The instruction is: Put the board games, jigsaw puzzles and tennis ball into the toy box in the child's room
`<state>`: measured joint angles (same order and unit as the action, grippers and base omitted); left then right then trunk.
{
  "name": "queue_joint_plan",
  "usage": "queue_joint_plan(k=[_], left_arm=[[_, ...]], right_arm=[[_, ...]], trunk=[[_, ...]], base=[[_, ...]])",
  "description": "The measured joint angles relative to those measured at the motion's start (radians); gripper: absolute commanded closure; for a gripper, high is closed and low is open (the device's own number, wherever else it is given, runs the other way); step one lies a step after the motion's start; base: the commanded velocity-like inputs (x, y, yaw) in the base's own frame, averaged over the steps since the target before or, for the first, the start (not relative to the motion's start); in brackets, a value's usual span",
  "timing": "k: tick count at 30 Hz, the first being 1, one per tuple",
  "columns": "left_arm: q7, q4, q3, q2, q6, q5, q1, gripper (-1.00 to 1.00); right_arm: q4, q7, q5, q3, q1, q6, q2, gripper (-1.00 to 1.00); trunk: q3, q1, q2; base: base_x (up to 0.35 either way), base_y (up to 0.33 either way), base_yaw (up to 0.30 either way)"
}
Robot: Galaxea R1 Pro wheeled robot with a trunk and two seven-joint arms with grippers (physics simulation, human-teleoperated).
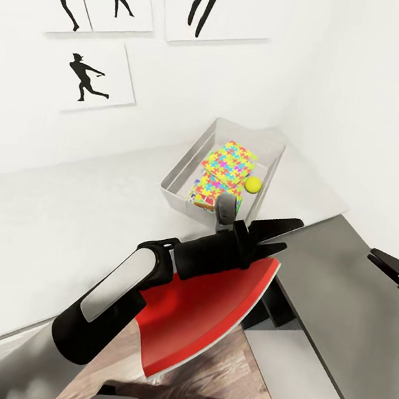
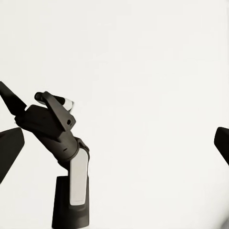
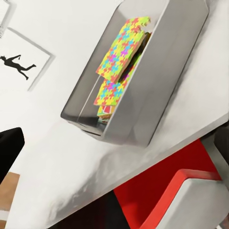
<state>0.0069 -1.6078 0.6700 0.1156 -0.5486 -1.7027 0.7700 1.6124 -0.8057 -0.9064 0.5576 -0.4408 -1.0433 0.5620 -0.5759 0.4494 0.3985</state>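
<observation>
Your head camera looks down on a light-grey table [image 1: 57, 227] against a white wall. Above centre sits the toy box [image 1: 185, 171], holding two jigsaw puzzles [image 1: 229, 163] and the tennis ball [image 1: 253, 184]; a printed box edge peeks beneath them, its writing too small to read. Your left gripper [image 1: 285, 235], at centre, is slightly parted and holds nothing. Your right gripper [image 1: 389, 264] enters at the right edge; you cannot tell its opening. A red chair [image 1: 206, 312] sits below. Baseball-player prints [image 1: 90, 75] hang upper left.

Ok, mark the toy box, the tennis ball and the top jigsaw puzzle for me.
toy box [image 1: 178, 176]: head view, its left wall.
tennis ball [image 1: 253, 184]: head view, the ball's middle.
top jigsaw puzzle [image 1: 228, 162]: head view, middle of its patterned face.
</observation>
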Motion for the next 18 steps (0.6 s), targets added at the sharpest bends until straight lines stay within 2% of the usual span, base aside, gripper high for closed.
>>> queue_joint_plan(k=[7,18], left_arm=[[-0.018,0.0,0.001,-0.001,0.001,-0.001,-0.002,-1.0],[-0.022,0.0,0.002,-0.001,0.001,0.001,-0.002,-1.0]], right_arm=[[0.0,0.008,0.002,-0.003,0.0,0.0,-0.001,-1.0],[0.0,0.014,0.001,-0.01,0.0,0.0,-0.001,-1.0]], trunk=[[0.011,0.0,0.0],[0.029,0.001,0.0]], base=[[-0.038,0.0,0.0],[-0.259,0.0,0.0]])
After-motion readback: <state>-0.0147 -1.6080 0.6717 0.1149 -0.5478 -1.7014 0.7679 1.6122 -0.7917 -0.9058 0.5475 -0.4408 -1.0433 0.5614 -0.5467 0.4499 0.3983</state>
